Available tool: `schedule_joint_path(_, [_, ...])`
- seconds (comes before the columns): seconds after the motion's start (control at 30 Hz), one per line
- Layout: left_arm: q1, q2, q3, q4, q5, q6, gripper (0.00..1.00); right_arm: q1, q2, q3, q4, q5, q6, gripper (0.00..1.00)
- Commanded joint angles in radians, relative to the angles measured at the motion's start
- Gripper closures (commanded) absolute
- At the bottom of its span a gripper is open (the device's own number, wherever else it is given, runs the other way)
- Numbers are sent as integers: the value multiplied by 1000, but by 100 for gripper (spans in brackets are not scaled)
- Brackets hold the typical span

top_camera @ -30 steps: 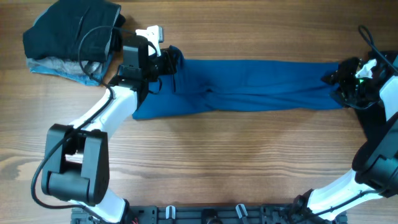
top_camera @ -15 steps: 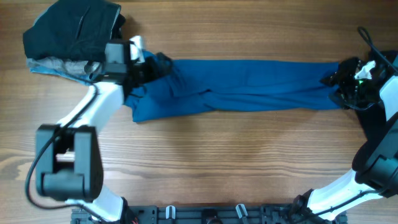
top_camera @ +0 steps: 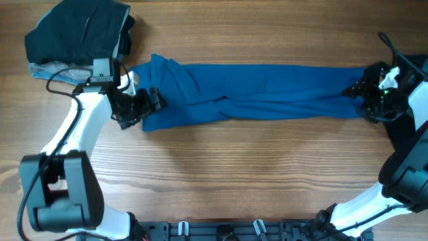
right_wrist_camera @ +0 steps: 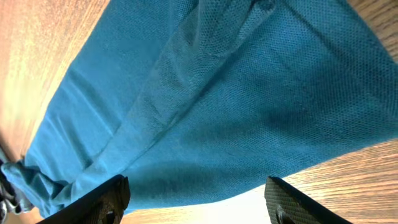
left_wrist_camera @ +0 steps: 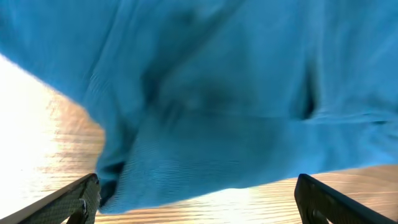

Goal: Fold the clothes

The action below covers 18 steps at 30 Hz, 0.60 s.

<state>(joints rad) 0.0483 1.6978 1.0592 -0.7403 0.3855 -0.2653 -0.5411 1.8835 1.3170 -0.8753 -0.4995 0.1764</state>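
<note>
The clothes in play are a blue shirt (top_camera: 267, 90), folded into a long narrow band that runs left to right across the table. My left gripper (top_camera: 148, 104) is at the band's left end, low over its front corner, and it is open. In the left wrist view the blue fabric (left_wrist_camera: 224, 93) lies just ahead of the wide-apart fingers (left_wrist_camera: 74, 199), and nothing is between them. My right gripper (top_camera: 364, 94) is at the band's right end. Its fingers (right_wrist_camera: 109, 196) stand wide apart in front of the cloth (right_wrist_camera: 236, 106), clamping nothing.
A pile of black garments (top_camera: 77, 30) sits on a grey-blue one (top_camera: 57, 70) at the back left, close behind my left arm. Bare wooden table (top_camera: 241, 174) stretches in front of the shirt.
My left gripper opened, let go of the shirt's left end, and drew back left and toward the front. That end now lies on the table. The right jaws widened.
</note>
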Motion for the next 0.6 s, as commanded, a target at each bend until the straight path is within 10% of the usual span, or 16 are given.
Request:
schedule_joint_path(0.0, [2,60,-29,2,-69,34,0,0,-22,4,-1,17,-27,25])
schedule_joint_path(0.23, [3,155,-29,35,-186,35,13,0,-22,4,-14,23,-28,25])
schedule_joint_path(0.27, [3,163,-29,43,-186,35,27,0,-22,4,-17,32,-28,25])
schedule_joint_path(0.33, [9,163,-29,49,-192,34,89,0,-22,4,-28,71,-27,23])
schedule_joint_path(0.37, [21,159,-27,46,-200,22,96,0,-22,4,-37,105,-25,19])
schedule_joint_path(0.57, [164,148,-9,32,-204,15,96,6,-22,-20,-82,105,-80,21])
